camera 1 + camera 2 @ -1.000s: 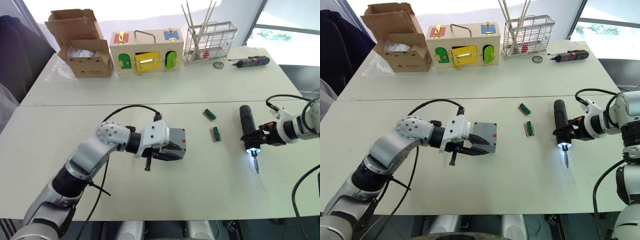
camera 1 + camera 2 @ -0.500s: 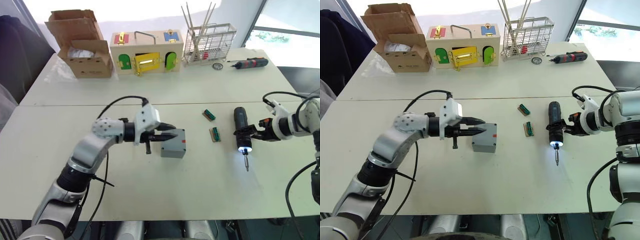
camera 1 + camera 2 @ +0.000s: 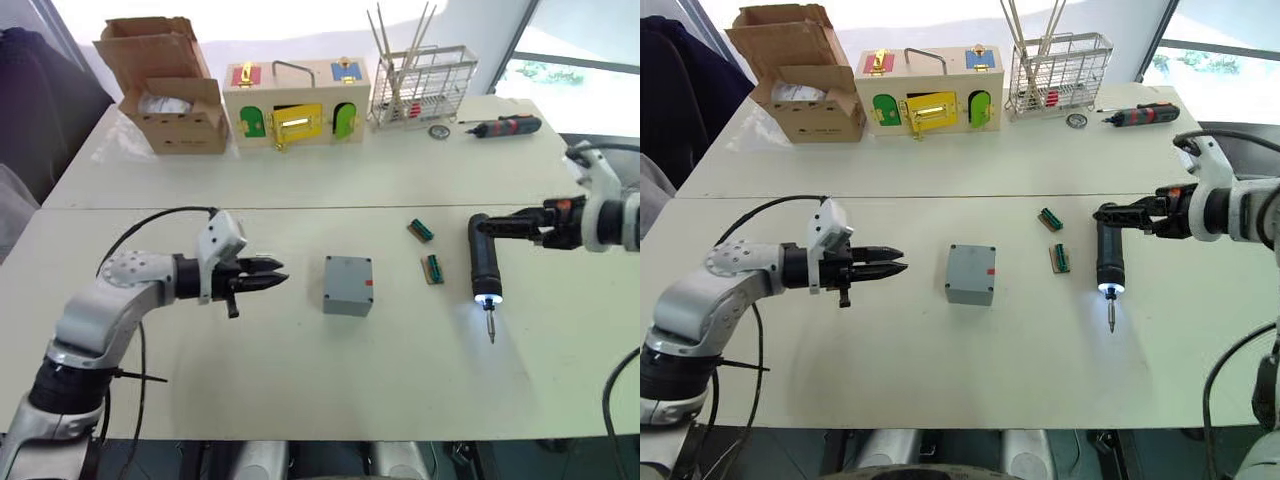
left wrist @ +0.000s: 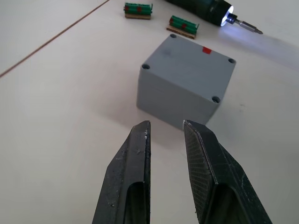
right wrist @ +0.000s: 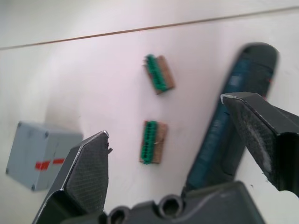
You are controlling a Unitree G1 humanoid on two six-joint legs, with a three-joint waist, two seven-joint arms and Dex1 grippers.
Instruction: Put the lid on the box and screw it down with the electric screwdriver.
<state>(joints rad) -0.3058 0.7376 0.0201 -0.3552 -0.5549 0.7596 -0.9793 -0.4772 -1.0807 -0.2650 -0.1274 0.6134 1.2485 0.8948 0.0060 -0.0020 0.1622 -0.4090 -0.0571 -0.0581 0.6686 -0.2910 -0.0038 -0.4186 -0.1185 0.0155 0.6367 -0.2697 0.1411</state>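
Grey box (image 3: 348, 285) standing mid-worktop (image 3: 300, 380), lid (image 4: 189, 60) seated on top, screws judged not yet driven. Electric screwdriver (image 3: 485, 262) lying to the right of the box, long axis running far-to-near, lit bit toward the near edge. Right pincer (image 3: 492, 225) at its far end, fingers spread wide, gripping nothing; clearly the nearer arm. Left pincer (image 3: 262, 277) left of the box, apart from it, fingers nearly together, empty.

Along the far edge of the white table (image 3: 300, 180) stand an open cardboard box (image 3: 168, 85), a wooden box (image 3: 295, 103) with coloured doors and a wire rack (image 3: 422, 84) holding thin sticks. A red-and-black screwdriver (image 3: 505, 125) lies beyond the rack, a small round object (image 3: 437, 131) between them. Nearer the middle lie two green connector blocks (image 3: 420, 230) (image 3: 432, 268) — close together, not touching.
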